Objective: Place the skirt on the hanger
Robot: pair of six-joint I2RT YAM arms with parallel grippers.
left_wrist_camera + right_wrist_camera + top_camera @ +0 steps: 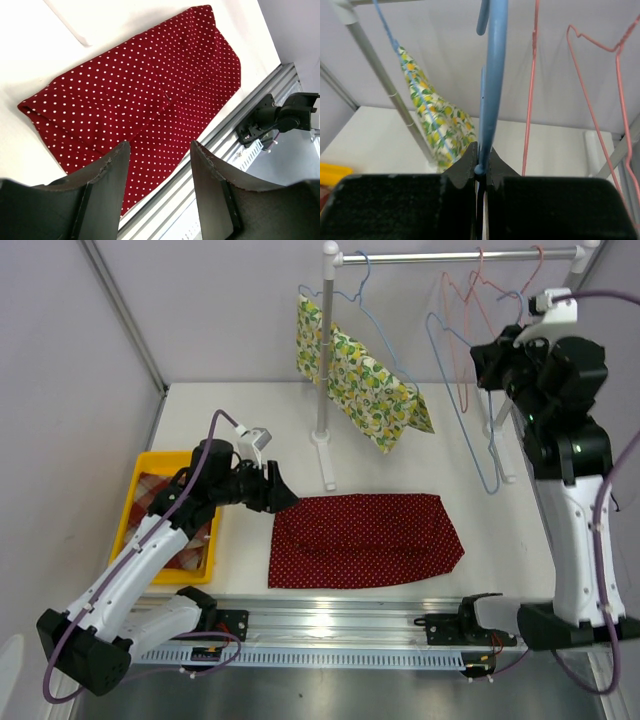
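So the way I read it, the hanger half is sorted and the skirt grab is next. The right gripper is up at the rail by the far right corner, with its fingers pinched tight on the wire of the blue hanger. The skirt is the red polka-dot one. It's lying flat along the near edge, roughly midway across, with nothing touching it yet. The left gripper hovers over the end of it nearer the left edge, fingers about half open.

If I were doing this, I'd drop the left one straight down onto that end and pinch right at the hem edge so it catches both layers, not just the top one. Then lift slowly so the fabric hangs instead of bunching. The right side should just keep its hold so the wire doesn't swing.

The views really complement each other here:
- **Overhead view:** it gives the whole layout, including the yellow bin at the left edge and the lemon-print garment already hung, and the right fingers show at the end of the arm.
- **Right wrist cam:** this is the only view that proves the clamp, and it also shows the pink hangers just beside.
- **Left wrist cam:** it shows a fold line across the skirt that you'd barely notice from above.
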